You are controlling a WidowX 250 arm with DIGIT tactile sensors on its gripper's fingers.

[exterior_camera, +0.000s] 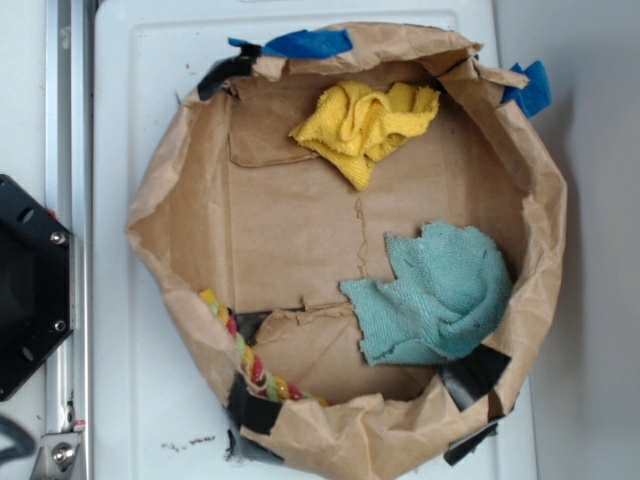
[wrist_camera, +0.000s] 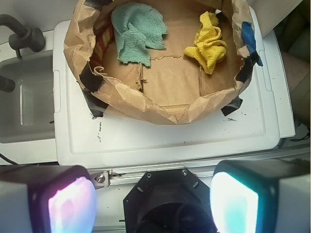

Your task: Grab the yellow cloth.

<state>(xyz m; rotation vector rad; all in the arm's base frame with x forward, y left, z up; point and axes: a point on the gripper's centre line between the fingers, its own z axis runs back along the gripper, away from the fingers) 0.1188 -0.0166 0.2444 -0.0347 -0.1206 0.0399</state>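
The yellow cloth lies crumpled at the far side of a brown paper basin in the exterior view. In the wrist view the yellow cloth sits at the basin's upper right. My gripper shows only in the wrist view, at the bottom edge, high above the robot base and well short of the basin. Its two fingers stand wide apart with nothing between them. The gripper does not show in the exterior view.
A teal cloth lies in the basin's lower right; it also shows in the wrist view. A braided rope lies along the basin's wall. The basin stands on a white board. The black robot base is at left. A grey sink is beside the board.
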